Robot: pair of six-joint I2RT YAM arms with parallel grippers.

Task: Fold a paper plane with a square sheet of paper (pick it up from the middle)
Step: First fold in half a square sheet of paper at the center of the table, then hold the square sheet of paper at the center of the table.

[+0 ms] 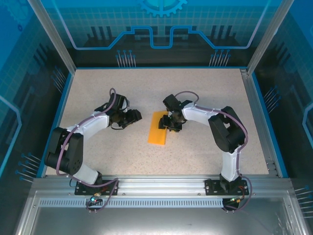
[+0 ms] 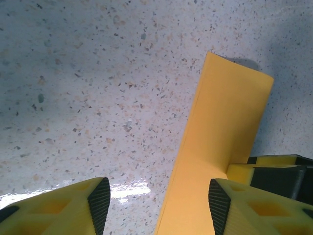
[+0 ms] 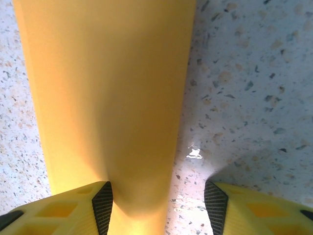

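Observation:
The square sheet of paper [image 1: 157, 129] lies on the table folded into a narrow orange-yellow strip. My right gripper [image 1: 169, 127] hovers at the strip's long right edge, open. In the right wrist view the paper [image 3: 107, 98] runs up from between the jaws, against the left pad [image 3: 102, 205], and my right gripper [image 3: 159, 208] closes on nothing. My left gripper [image 1: 136, 116] stands just left of the strip, open. In the left wrist view the paper [image 2: 220, 142] stretches ahead beside the right pad [image 2: 218, 203], with my left gripper [image 2: 159, 205] open over the bare table.
The speckled tabletop [image 1: 205, 93] has free room all round the strip. Metal frame posts and a blue rim [image 1: 66, 88] border it. A yellow finger of the right gripper [image 2: 274, 171] reaches into the left wrist view at the paper's right.

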